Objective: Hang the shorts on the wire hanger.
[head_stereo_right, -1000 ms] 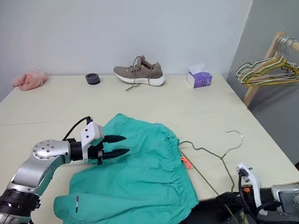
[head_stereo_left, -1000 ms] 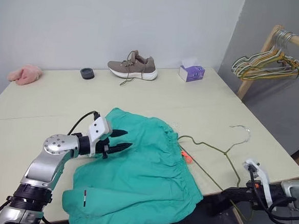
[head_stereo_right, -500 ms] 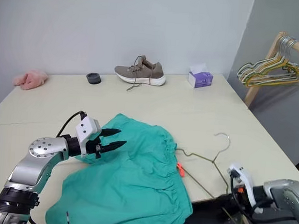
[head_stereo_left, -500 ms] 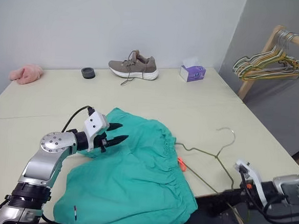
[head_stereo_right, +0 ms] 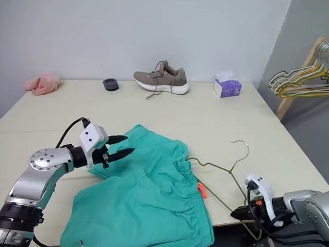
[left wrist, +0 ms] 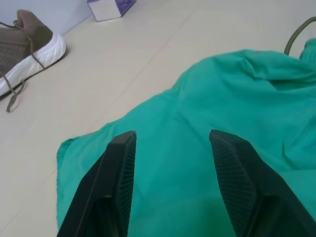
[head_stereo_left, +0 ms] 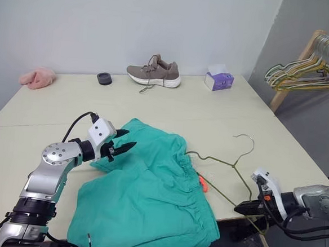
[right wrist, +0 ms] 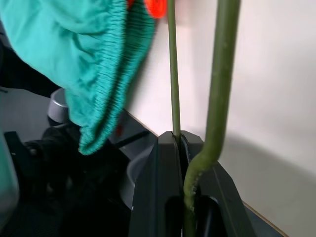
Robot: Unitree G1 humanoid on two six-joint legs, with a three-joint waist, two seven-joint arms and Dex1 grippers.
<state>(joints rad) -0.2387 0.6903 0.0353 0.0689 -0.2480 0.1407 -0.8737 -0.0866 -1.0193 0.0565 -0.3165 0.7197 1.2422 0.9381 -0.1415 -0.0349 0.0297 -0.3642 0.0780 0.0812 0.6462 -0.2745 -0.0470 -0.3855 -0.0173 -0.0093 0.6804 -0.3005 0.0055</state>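
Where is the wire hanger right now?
The wire hanger lies near the table's right front edge, beside the shorts, its lower corner pinched in the right gripper.

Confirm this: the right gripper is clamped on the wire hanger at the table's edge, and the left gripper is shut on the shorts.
Not quite. The left gripper is open: the left wrist view shows its two fingers spread apart above the shorts, gripping nothing. The rest holds: the right gripper is clamped on the wire hanger at the table's edge.
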